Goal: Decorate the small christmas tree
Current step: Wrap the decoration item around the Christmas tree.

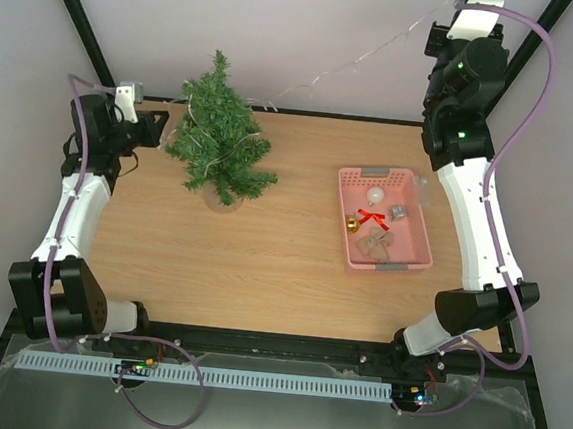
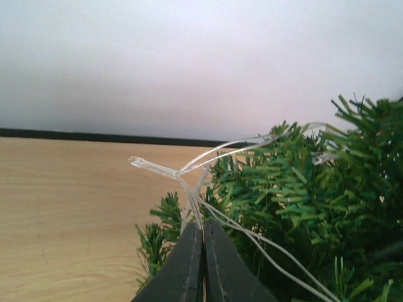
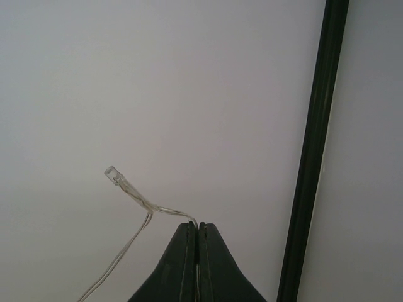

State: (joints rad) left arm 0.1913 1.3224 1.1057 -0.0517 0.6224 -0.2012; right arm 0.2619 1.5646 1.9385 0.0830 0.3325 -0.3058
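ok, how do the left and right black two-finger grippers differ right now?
The black left gripper sits low by the table, far left; the black right gripper hangs high at far right. Left gripper is beside the small dark-green bushy christmas tree; right gripper faces bare wall. Shared: both shut on the thin clear-wire light string.

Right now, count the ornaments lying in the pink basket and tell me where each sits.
5. White ball at the far end, silver piece right, gold ornament left, red bow in the middle, brown burlap piece nearest. Smaller ones may be hidden.
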